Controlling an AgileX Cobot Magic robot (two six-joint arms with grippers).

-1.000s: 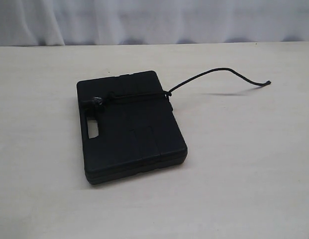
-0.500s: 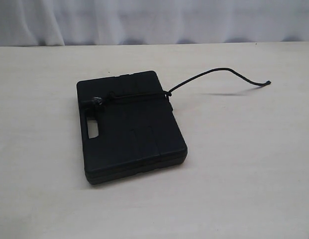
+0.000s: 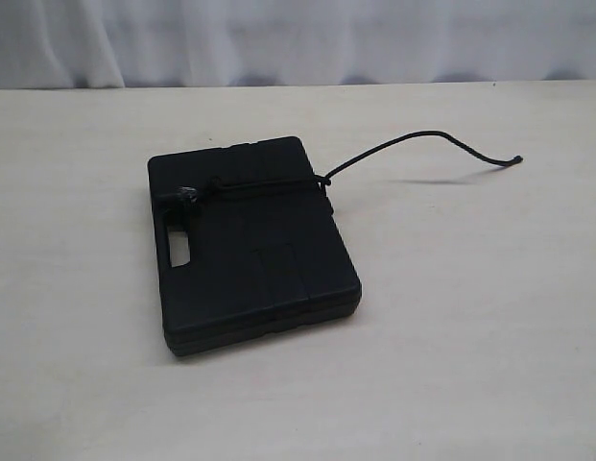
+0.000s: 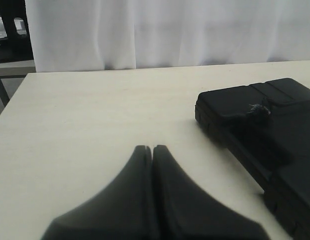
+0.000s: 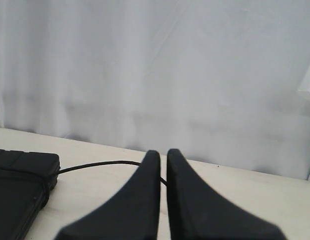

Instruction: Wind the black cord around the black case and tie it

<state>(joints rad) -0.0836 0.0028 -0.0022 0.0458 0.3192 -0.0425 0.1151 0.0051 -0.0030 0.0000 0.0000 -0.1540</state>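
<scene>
The black case [image 3: 250, 240] lies flat on the table, its handle slot [image 3: 179, 252] towards the left. The black cord [image 3: 413, 137] crosses the case's far part, with a knot and tuft [image 3: 187, 195] above the slot. Its free end [image 3: 516, 159] arches off to the right, lifted above the table. Neither gripper shows in the exterior view. My left gripper [image 4: 153, 148] is shut and holds nothing, with the case [image 4: 254, 115] and the tuft [image 4: 258, 110] off to one side. My right gripper [image 5: 163, 152] is shut but for a thin slit, and the cord [image 5: 95, 165] runs beyond it to the case [image 5: 17, 185].
The pale table [image 3: 470, 365] stretches all round the case. A white curtain [image 3: 298, 38] hangs along its far edge. A table edge and dark furniture [image 4: 10, 30] show at the corner of the left wrist view.
</scene>
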